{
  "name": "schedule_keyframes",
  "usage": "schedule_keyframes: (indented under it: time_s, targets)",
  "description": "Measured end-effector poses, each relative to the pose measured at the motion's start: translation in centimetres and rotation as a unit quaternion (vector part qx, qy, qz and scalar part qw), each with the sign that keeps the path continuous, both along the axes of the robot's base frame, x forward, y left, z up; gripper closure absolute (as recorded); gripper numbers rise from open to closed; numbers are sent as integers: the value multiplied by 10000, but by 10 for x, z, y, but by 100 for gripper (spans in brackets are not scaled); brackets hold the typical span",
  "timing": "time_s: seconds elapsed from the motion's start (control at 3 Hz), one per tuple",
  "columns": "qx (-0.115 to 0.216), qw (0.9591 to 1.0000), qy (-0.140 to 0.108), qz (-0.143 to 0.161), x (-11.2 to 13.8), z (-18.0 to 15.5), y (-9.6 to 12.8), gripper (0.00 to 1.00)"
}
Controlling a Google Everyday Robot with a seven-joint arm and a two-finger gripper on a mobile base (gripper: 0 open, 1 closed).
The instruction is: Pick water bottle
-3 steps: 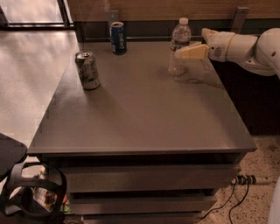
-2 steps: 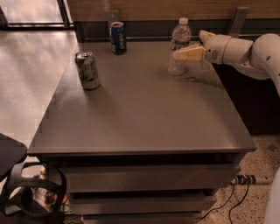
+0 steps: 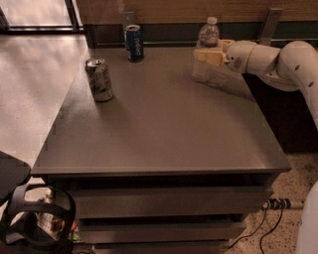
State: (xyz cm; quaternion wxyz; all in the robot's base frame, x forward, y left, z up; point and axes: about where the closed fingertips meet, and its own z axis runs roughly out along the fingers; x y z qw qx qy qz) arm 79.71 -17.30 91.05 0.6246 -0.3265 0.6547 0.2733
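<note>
In the camera view, the work stands at the grasping step: the gripper reaches in from the right at the end of the white arm and sits at mid-height against the water bottle, crossing its front just above the lower ribs. Whether it is apart or already clamped on the bottle cannot be told from here. The bottle stands upright near the far right edge of the table, white cap on top. By judgement, the next move calls for a firm squeeze on the soft plastic body and then a straight lift, kept vertical so the bottle does not tip or slip. The 2 cans are well apart from it: the blue soda can at the far edge and the silver-green soda can toward the left side. The table is a flat grey-brown top over drawers. Behind it runs a wooden wall; speckled floor and a cable show at the lower right.
</note>
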Motion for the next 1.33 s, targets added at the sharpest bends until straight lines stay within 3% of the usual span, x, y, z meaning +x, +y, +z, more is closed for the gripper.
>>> schedule_keyframes:
  time_s: [0.33, 0.67, 1.33]
  targets:
    - [5, 10000, 5, 28, 1, -1, 4, 75]
    - [8, 10000, 9, 48, 1, -1, 7, 98]
    - [-252, 9996, -123, 24, 0, 27, 11, 100]
